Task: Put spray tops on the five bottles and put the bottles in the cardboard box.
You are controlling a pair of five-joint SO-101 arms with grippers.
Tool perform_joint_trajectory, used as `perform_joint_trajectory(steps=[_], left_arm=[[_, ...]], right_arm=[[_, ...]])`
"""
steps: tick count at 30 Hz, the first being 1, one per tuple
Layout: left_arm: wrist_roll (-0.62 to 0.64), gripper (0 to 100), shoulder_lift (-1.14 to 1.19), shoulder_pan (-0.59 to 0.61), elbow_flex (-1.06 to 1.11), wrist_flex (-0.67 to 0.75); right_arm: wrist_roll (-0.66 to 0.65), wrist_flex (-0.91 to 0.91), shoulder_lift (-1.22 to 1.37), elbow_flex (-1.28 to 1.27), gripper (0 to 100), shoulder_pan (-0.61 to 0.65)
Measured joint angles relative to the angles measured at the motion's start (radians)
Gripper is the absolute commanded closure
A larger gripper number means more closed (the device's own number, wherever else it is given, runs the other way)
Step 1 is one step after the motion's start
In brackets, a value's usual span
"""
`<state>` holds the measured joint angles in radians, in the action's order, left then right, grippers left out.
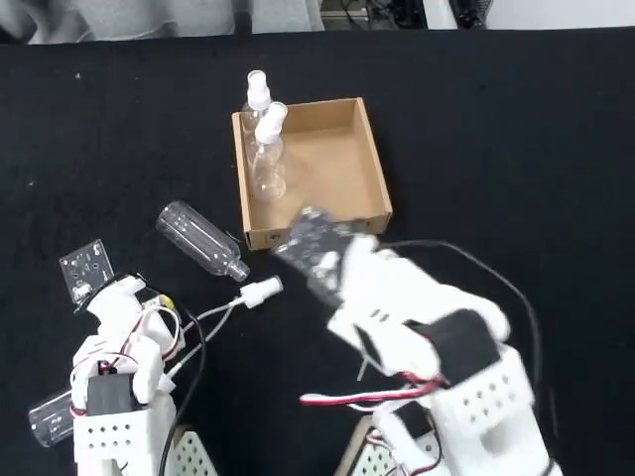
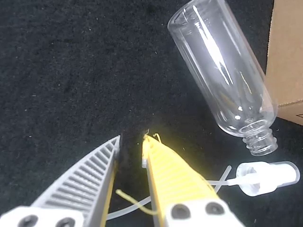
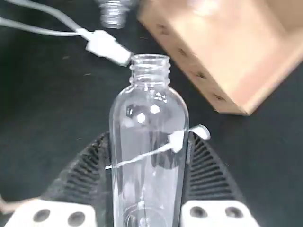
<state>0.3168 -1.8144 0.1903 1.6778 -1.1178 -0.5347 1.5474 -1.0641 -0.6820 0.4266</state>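
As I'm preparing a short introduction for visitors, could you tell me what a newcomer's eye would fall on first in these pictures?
First, the right pincer, shut on a clear uncapped bottle near the cardboard box. Next, a second uncapped bottle lying on the black table left of the box, a loose spray top by its neck. A capped bottle leans inside the box.

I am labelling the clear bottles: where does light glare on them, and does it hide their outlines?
High view: faint highlights on the lying bottle, outline plain against the black table. Left wrist view: long white streaks along that bottle, its neck readable. Right wrist view: small bright spots on the held bottle in the right hand, its rim plain.
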Motion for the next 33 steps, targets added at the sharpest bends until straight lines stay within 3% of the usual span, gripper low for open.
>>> perform_joint_trajectory(steps=[11, 26, 33], left_arm=[[0.0, 94, 0.0, 0.0, 0.0, 0.0], [0.0, 94, 0.0, 0.0, 0.0, 0.0], [0.0, 94, 0.0, 0.0, 0.0, 0.0]], right_arm=[[0.061, 0.0, -0.293, -0.137, 91.9, -0.347], [0.075, 0.0, -0.445, -0.155, 92.0, -0.529], [0.075, -0.087, -0.451, -0.298, 92.0, -0.552]])
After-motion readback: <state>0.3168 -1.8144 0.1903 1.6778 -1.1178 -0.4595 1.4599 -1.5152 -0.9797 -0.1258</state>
